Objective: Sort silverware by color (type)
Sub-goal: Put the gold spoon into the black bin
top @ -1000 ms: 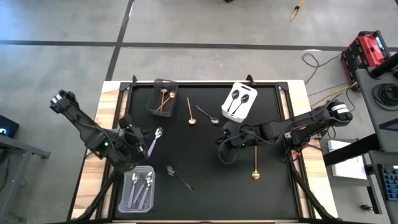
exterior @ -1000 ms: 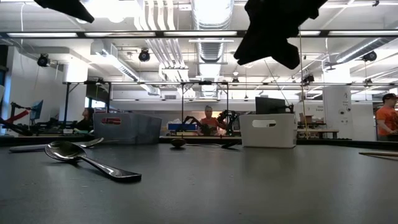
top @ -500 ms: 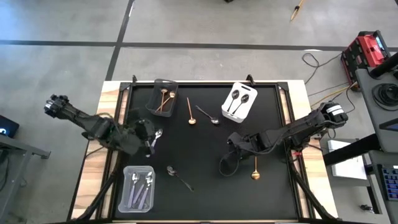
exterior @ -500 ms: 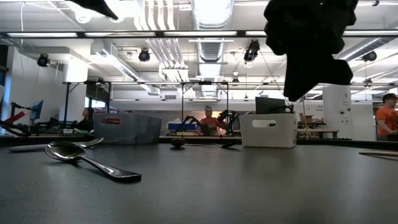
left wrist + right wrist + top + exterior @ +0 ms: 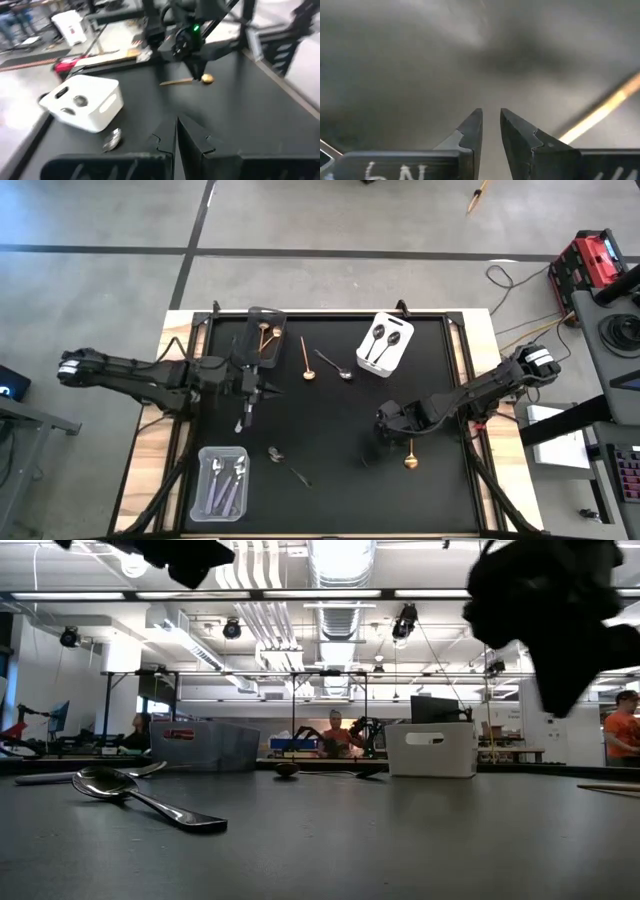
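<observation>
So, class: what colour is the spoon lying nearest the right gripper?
Gold; the spoon by the right gripper shows best from the high view.

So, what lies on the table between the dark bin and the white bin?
Two loose spoons, seen in the high view: a gold spoon nearer the dark bin, and a silver spoon nearer the white bin.

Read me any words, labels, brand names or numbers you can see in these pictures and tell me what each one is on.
"N": a white letter on the right gripper, in the right wrist view; more white strokes beside it run off the picture and cannot be read.
Red box on the floor beyond the table: any marking too small to read.
White bin, dark bin, clear bin: no text visible.
</observation>
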You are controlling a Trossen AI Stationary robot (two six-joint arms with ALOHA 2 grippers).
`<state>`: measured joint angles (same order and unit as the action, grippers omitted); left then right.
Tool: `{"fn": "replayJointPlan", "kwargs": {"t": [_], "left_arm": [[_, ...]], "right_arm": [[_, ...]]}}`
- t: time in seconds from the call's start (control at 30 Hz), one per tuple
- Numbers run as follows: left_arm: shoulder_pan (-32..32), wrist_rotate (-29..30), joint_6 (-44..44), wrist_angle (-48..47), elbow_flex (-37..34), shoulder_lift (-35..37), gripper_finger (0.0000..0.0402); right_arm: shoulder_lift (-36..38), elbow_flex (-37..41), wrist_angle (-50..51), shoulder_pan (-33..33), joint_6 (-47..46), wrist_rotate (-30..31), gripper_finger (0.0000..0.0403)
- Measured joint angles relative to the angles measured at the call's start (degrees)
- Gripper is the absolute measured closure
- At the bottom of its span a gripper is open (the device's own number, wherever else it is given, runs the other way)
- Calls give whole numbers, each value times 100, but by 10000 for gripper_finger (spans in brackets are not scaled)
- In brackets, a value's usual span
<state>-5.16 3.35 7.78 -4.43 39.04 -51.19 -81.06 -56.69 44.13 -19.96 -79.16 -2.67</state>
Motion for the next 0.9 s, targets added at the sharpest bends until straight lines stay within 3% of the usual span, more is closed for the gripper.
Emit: {"fn": "replayJointPlan", "kwargs": {"t": [0.13, 0.27, 0.9], "left_arm": [[297, -646, -285, 958, -531, 141, 401], [480, -798, -439, 1510, -816, 261, 401], [641, -64, -379, 1707, -804, 211, 401]], "right_arm": [[0, 0, 412, -254, -441, -252, 344], [-2, 4, 739, -470, -864, -378, 345], [0, 817, 615, -670, -1114, -144, 344]]}}
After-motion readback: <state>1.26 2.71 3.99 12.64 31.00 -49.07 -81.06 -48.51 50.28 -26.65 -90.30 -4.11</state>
